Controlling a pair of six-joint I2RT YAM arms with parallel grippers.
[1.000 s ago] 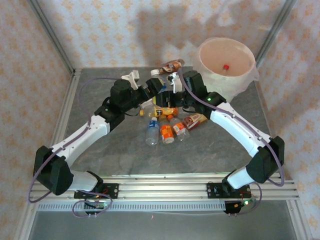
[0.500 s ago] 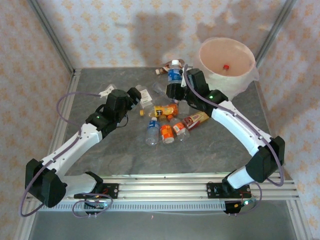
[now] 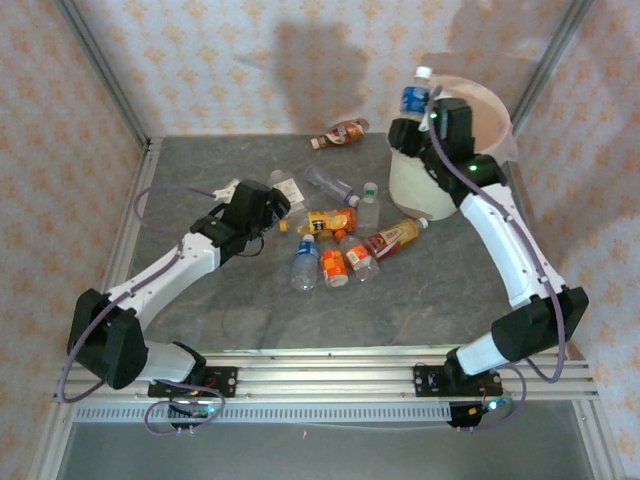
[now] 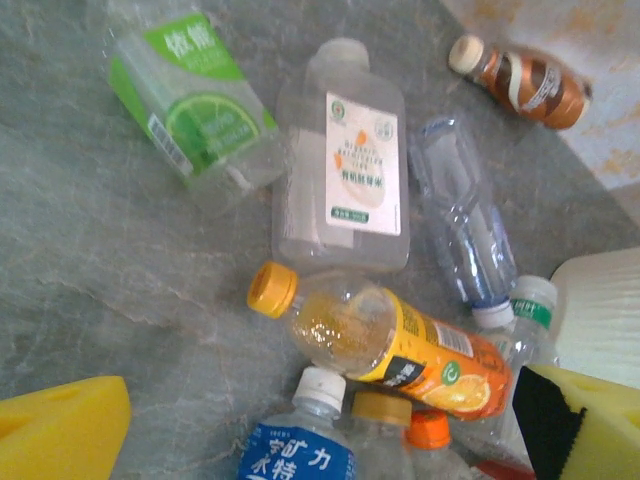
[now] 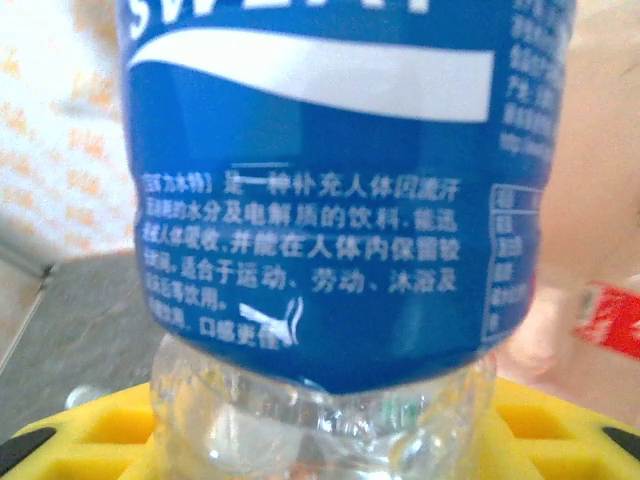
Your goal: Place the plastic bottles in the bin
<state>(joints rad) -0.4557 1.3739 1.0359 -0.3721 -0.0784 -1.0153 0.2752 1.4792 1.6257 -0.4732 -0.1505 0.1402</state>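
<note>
1. Top external view: a grey, marbled table (image 3: 250,300) takes up the middle of the frame. It is closed in by walls (image 3: 200,60) papered pale pink with an orange floral repeat.
2. Aluminium posts (image 3: 100,70) slant up at the two far corners, and a slotted rail (image 3: 330,362) crosses the near edge at the bottom.
3. I see the bin (image 3: 410,185) at upper right, standing on the table's far right corner, cream outside and pinkish inside.
4. My right gripper (image 3: 420,118) is clamped on a blue-labelled bottle (image 3: 413,97). It is upright, white cap up, at the bin's left rim.
5. On the right wrist camera, that bottle's clear base sits between the yellow fingers (image 5: 90,440), with wallpaper to the left and pinkish bin to the right.
6. My left gripper (image 3: 275,205) hovers left of centre, with the jaws spread wide.
7. Loose bottles (image 3: 305,262) lie clustered mid-frame on the stone-look surface.
8. On the left wrist camera, an orange-labelled bottle (image 4: 400,345) lies at lower centre and a green-labelled bottle (image 4: 190,100) at upper left.
9. A brown bottle (image 3: 340,132) lies apart by the back wall.
</note>
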